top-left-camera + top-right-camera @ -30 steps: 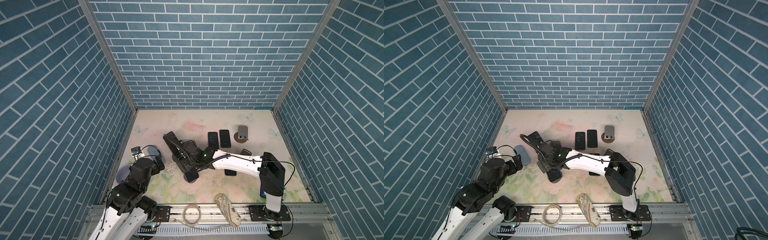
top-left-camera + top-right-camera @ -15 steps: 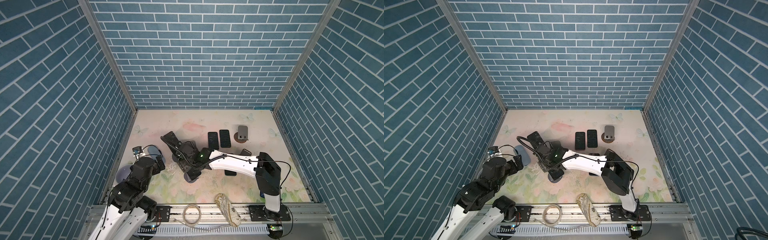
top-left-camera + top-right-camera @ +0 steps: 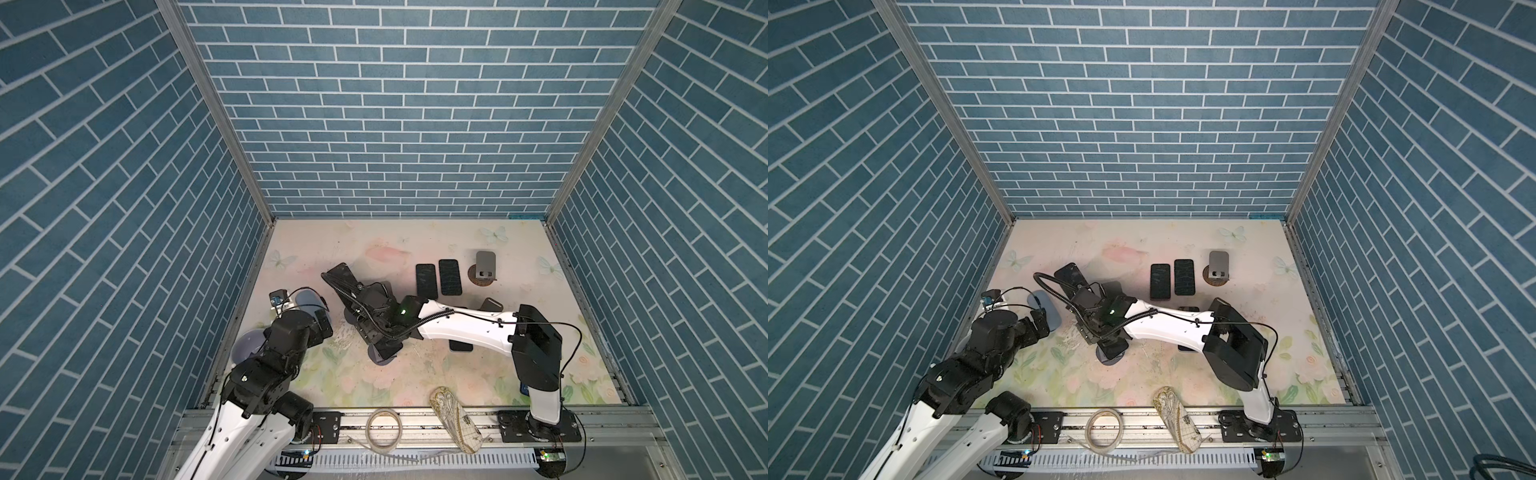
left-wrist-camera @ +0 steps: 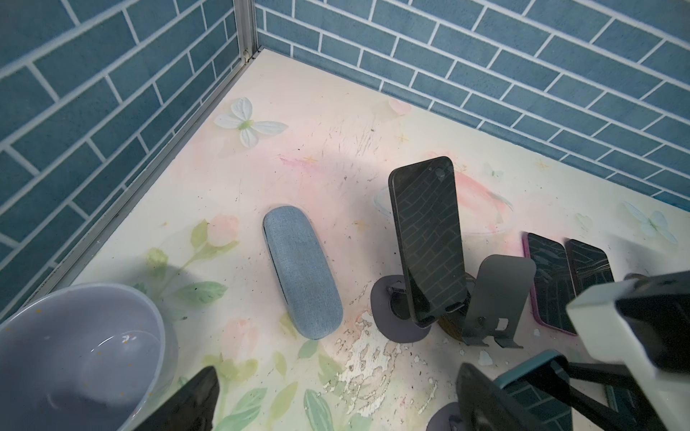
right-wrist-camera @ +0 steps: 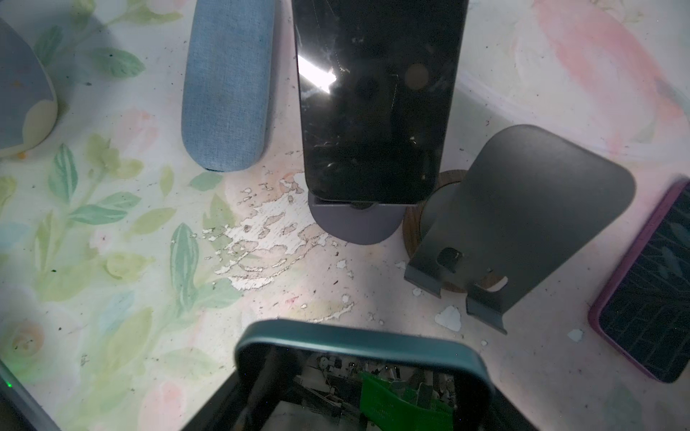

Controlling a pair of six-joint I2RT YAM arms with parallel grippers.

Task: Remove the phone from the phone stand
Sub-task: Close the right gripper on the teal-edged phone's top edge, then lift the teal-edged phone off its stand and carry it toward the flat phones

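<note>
A phone in a teal case [image 5: 358,373] leans on a phone stand with a round grey base [image 3: 384,358] in the middle of the table. My right gripper [image 5: 358,377] reaches across from the right and is shut on that phone's two long sides, its top edge sticking out past the fingers. In both top views the phone [image 3: 1113,348] is mostly hidden under the wrist. My left gripper [image 4: 336,406] hovers open and empty near the left wall, apart from the stand. A second black phone [image 4: 425,239] stands upright on a purple round stand [image 4: 395,317] further back.
A blue-grey glasses case [image 4: 300,276] and a lavender bowl [image 4: 74,347] lie at the left. An empty dark stand [image 5: 522,209] on a wooden disc is beside the upright phone. Two phones [image 3: 426,280] [image 3: 450,276] lie flat at the back, next to another empty stand [image 3: 485,266].
The right gripper's jaws have closed in onto the teal-cased phone, and the arm has shifted slightly left. The left arm has moved slightly.
</note>
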